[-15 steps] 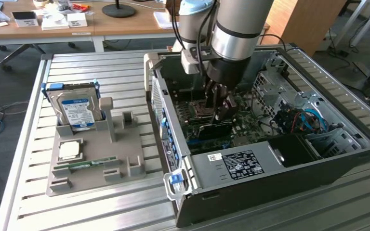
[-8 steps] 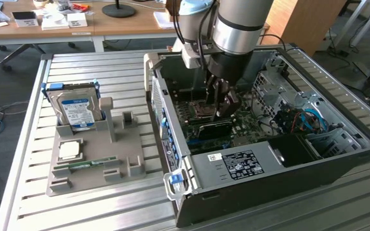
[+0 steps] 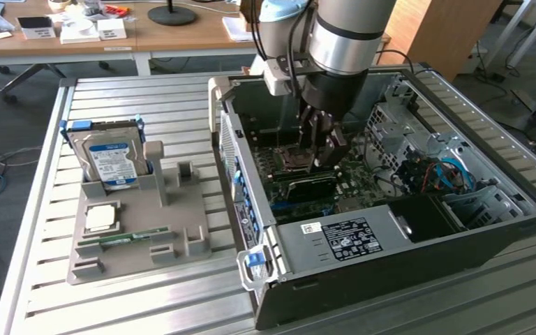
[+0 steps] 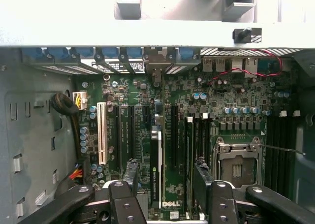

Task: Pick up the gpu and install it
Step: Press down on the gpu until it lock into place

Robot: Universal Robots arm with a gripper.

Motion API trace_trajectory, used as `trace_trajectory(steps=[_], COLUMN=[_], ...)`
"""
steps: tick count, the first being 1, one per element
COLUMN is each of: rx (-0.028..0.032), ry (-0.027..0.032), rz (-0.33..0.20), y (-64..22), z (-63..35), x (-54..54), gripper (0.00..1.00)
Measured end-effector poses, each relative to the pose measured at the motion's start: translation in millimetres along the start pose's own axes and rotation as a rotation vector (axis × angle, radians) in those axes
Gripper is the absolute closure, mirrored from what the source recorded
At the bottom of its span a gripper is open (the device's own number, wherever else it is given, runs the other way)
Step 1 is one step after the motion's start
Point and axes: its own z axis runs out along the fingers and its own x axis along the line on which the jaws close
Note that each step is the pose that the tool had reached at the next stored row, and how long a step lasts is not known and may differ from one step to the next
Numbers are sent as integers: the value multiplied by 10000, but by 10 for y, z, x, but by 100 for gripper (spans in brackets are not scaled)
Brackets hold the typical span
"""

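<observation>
Right of centre in the exterior view, open computer case (image 3: 491,209). Inside, over the motherboard (image 4: 216,101), gripper (image 4: 165,184) with fingers (image 4: 130,172) spread apart, straddling the graphics card (image 4: 156,170) standing on edge between them, long axis running away from the wrist.

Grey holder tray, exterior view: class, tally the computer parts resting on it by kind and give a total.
Hard drive: 1
Processor chip: 1
Memory stick: 1
Total: 3
</observation>
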Motion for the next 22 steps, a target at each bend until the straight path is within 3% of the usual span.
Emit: trace_trajectory(steps=[12,14,17,20,22], rx=[0,0,0,0,0], ry=[1,0,0,0,0], rz=[0,0,0,0,0], y=[0,0,0,0,0], z=[0,0,0,0,0], x=[0,0,0,0,0], gripper=[44,56,62,80,85])
